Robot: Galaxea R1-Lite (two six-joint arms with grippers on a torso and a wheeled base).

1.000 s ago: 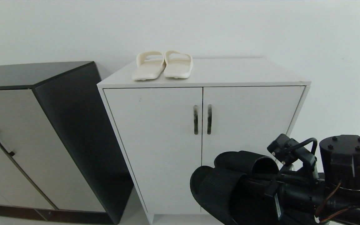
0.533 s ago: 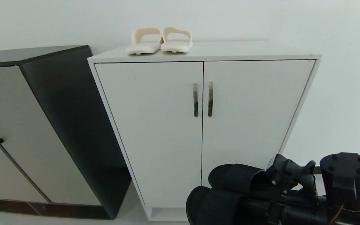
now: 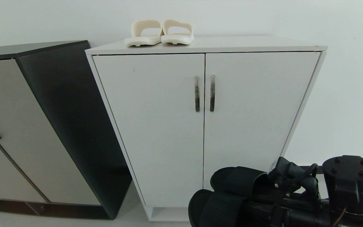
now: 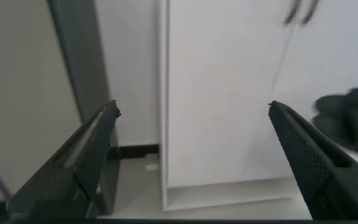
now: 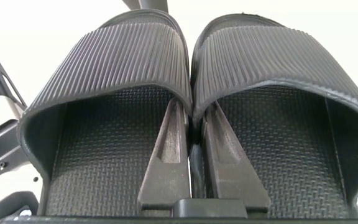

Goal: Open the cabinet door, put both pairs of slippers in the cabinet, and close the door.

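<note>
Facing the white cabinet (image 3: 156, 132), I am waiting with both doors closed, the left-door handle (image 3: 197, 93) and right-door handle (image 3: 212, 93) standing upright just beside each other at the centre seam.

The black slippers (image 3: 228, 201) are hanging low in front of the right door. My right gripper (image 5: 191, 118) is reaching in between the pair, its fingers (image 5: 166, 155) apparently pinching the two inner side walls together, though the contact itself is hard to make out. The cream slippers (image 3: 159, 32) are sitting side by side on the cabinet's top, near its front edge, left of the middle. My left gripper (image 4: 192, 107) is hovering low before the left door, fingers spread wide and holding nothing.

Opening a door is, I judge, the step in hand. The free left gripper is the one to do it: raising to the left-door handle, closing across the bar, then pulling in an arc about the hinge, not straight back. The black pair should be staying back from the swing.

The cabinet's top is flat, smooth and white. A dark cabinet (image 3: 58, 110) is standing just beside it on my left, a plain pale wall (image 3: 342, 94) is running behind both, and a light floor (image 3: 132, 214) is showing below.
</note>
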